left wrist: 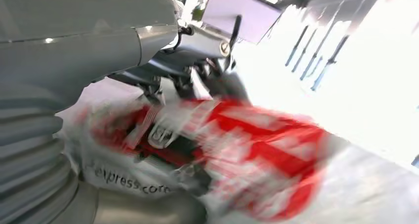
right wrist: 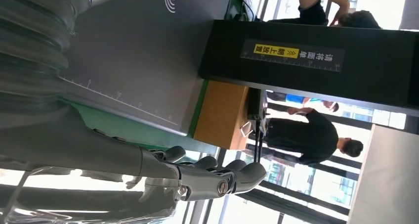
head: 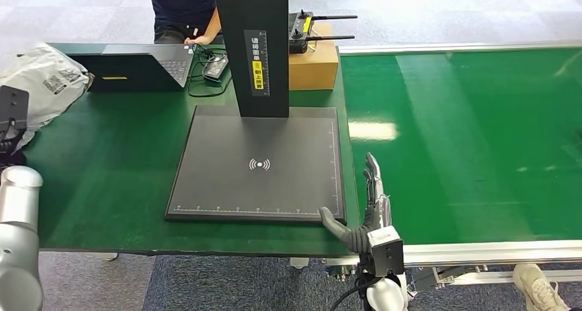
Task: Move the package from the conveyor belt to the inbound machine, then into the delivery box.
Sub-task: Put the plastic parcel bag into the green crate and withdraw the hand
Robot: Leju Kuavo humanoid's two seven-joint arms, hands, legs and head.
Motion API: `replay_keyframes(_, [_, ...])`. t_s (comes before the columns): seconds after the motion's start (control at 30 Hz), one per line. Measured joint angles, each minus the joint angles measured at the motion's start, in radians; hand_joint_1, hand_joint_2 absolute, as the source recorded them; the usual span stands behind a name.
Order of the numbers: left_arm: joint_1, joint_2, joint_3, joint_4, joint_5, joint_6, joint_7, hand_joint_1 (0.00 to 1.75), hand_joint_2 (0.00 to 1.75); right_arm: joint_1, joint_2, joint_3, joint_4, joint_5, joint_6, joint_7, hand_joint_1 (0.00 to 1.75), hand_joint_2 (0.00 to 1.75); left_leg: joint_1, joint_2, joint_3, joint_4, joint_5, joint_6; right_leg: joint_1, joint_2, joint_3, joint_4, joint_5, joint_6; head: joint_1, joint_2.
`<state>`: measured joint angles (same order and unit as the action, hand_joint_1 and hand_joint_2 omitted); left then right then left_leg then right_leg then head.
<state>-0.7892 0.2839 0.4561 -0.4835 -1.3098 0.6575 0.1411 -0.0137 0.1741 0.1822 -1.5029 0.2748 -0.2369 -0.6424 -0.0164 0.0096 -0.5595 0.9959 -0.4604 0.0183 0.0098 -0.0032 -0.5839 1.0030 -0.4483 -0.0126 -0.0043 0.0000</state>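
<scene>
The package [head: 42, 81], a white-grey plastic mailer, hangs at the far left over the green table's end. In the left wrist view the package [left wrist: 237, 150] is blurred, with red print, and my left hand [left wrist: 188, 70] is letting it go. My right hand [head: 367, 204] is open with straight fingers beside the front right corner of the inbound machine's black plate [head: 257, 163]. The right wrist view has this hand [right wrist: 207, 177] holding nothing. The green conveyor belt [head: 467, 139] on the right carries nothing.
The machine's black column [head: 250, 43] rises at the back of the plate. Behind it are a cardboard box [head: 313, 65] with a remote controller [head: 302, 29], a laptop [head: 137, 67] and cables. A person [head: 178, 9] stands at the far side.
</scene>
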Motion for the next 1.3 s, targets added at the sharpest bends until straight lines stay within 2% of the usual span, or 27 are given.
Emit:
replay_keyframes(0.2, [-0.052, 0.007, 0.001, 0.06, -0.014, -0.032, 0.013, 0.0, 1.75, -0.024, 0.008, 0.005, 0.016, -0.004, 0.002, 0.004, 0.0, 1.75, 0.0, 0.0, 0.0, 0.0, 0.0, 0.0, 0.0, 0.0, 0.0, 0.0, 0.0, 0.0, 0.0, 0.0])
replay_keyframes(0.47, [-0.082, 0.0, 0.0, 0.084, -0.01, -0.054, -0.051, 0.0, 1.75, -0.045, 0.014, 0.005, 0.037, -0.004, 0.006, 0.007, 0.0, 1.75, 0.0, 0.0, 0.0, 0.0, 0.0, 0.0, 0.0, 0.0, -0.001, 0.0, 0.0, 0.0, 0.0, 0.0])
replay_keyframes(0.57, [-0.096, -0.013, 0.0, 0.088, 0.02, -0.062, -0.113, 0.0, 1.75, -0.05, 0.014, 0.004, 0.046, -0.005, 0.005, 0.003, 0.0, 1.75, 0.0, 0.0, 0.0, 0.001, 0.0, 0.0, 0.0, 0.0, -0.001, 0.0, 0.0, 0.0, 0.0, 0.0])
replay_keyframes(0.8, [-0.111, -0.082, -0.018, 0.064, 0.156, -0.125, -0.337, 0.0, 1.75, -0.055, 0.014, 0.0, 0.063, -0.018, 0.003, -0.018, 0.0, 1.75, 0.0, 0.0, 0.0, 0.001, 0.0, 0.0, 0.0, 0.0, -0.001, 0.0, 0.0, 0.0, 0.0, 0.0])
replay_keyframes(1.07, [-0.095, -0.144, -0.154, -0.046, 0.333, -0.165, -0.407, 0.0, 1.75, -0.055, 0.014, -0.013, 0.081, -0.026, 0.003, -0.031, 0.0, 1.75, 0.0, 0.0, -0.001, 0.001, 0.0, 0.0, -0.001, 0.0, -0.001, 0.0, 0.0, 0.0, 0.0, 0.0])
replay_keyframes(1.3, [-0.069, -0.17, -0.28, -0.141, 0.456, -0.189, -0.437, 0.0, 1.75, -0.047, 0.014, -0.023, 0.086, -0.032, -0.01, -0.042, 0.0, 1.75, 0.0, 0.0, 0.0, 0.001, 0.0, 0.0, 0.0, 0.0, -0.001, 0.0, 0.0, 0.0, 0.0, 0.0])
